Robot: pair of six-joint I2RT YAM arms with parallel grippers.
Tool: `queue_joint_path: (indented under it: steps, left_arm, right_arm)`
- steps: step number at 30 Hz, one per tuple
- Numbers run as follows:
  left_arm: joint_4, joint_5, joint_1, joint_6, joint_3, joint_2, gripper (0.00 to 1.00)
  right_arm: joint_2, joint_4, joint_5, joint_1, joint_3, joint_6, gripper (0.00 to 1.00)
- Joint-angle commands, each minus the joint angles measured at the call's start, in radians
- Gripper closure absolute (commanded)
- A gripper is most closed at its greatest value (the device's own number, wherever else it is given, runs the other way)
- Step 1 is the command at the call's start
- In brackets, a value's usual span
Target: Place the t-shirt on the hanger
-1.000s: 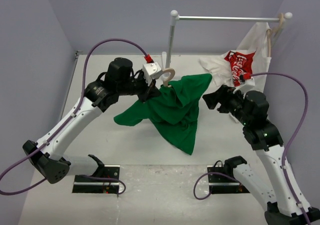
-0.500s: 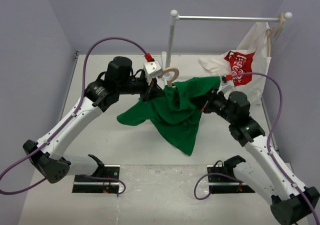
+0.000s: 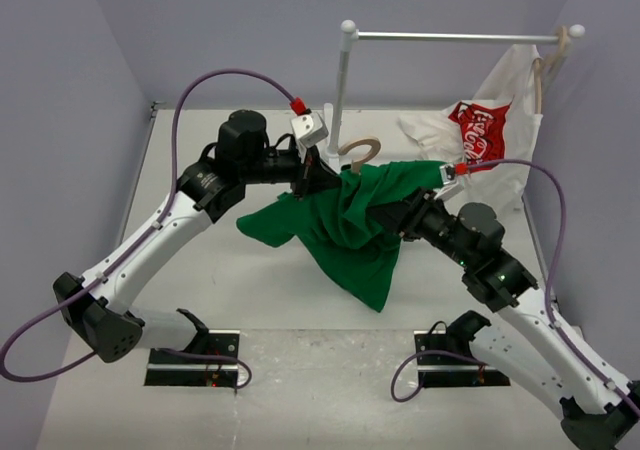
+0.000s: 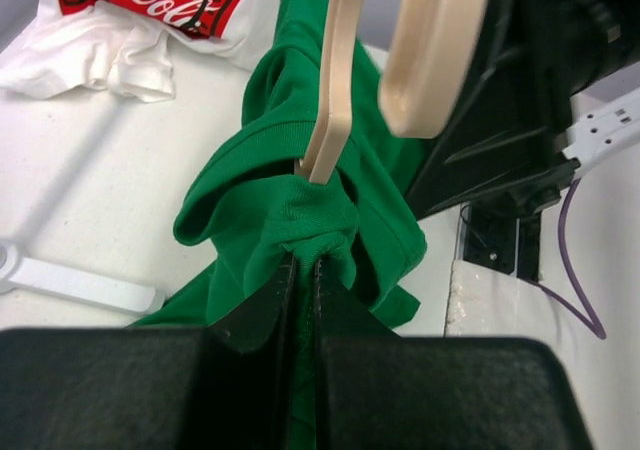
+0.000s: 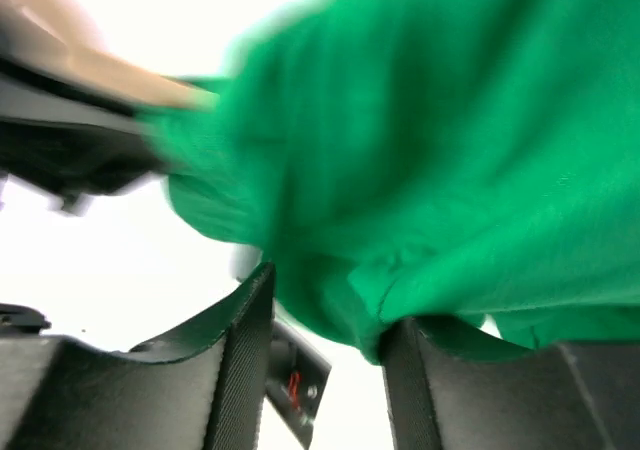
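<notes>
The green t-shirt (image 3: 350, 228) hangs bunched in the air over the table's middle. The wooden hanger's hook (image 3: 359, 151) sticks up from its collar. My left gripper (image 3: 322, 177) is shut on a fold of the t-shirt (image 4: 300, 210) at the collar, right below the hanger's neck (image 4: 335, 90); whether it also grips wood is hidden. My right gripper (image 3: 384, 216) is open, pushed against the shirt's right side. In the right wrist view green cloth (image 5: 450, 150) hangs over and between the open fingers (image 5: 245, 340), and the blurred hanger (image 5: 130, 88) shows at the upper left.
A clothes rack (image 3: 345, 80) stands at the back with a rail to the right. A white Coca-Cola shirt (image 3: 480, 130) on another hanger hangs from the rail's right end and trails onto the table; it also shows in the left wrist view (image 4: 150, 10).
My right arm has swung left and forward, bringing its open gripper up to the shirt's right side. My left gripper has carried the shirt and hanger slightly right.
</notes>
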Motion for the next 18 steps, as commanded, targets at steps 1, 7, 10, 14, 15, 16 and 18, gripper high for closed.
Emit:
queue_joint_path:
  steps: [1,7,10,14,15,16,18]
  left_arm:
    - [-0.051,-0.037,0.030,0.091,0.034,0.002,1.00]
    - [-0.055,0.248,0.036,0.154,0.014,0.011,1.00]
    - [-0.054,0.395,0.031,0.194,0.001,0.027,1.00]
    - [-0.028,0.430,0.027,0.180,0.005,0.043,1.00]
    - [-0.009,0.403,0.027,0.153,0.005,0.043,1.00]
    - [-0.005,0.406,0.027,0.146,0.006,0.043,1.00]
    - [0.005,0.475,0.025,0.140,0.019,0.064,1.00]
  right_arm:
    - [-0.100,-0.306,0.234,0.005,0.224,-0.237,0.46]
    - [-0.086,-0.439,0.158,0.004,0.370,-0.601,0.31]
    - [-0.034,-0.411,-0.184,0.005,0.426,-0.736,0.30]
    - [0.103,-0.479,-0.264,0.005,0.559,-0.801,0.26]
    - [0.124,-0.497,-0.248,0.005,0.591,-0.805,0.26]
    - [0.136,-0.501,-0.264,0.005,0.598,-0.806,0.25]
    - [0.156,-0.450,-0.314,0.005,0.595,-0.819,0.25]
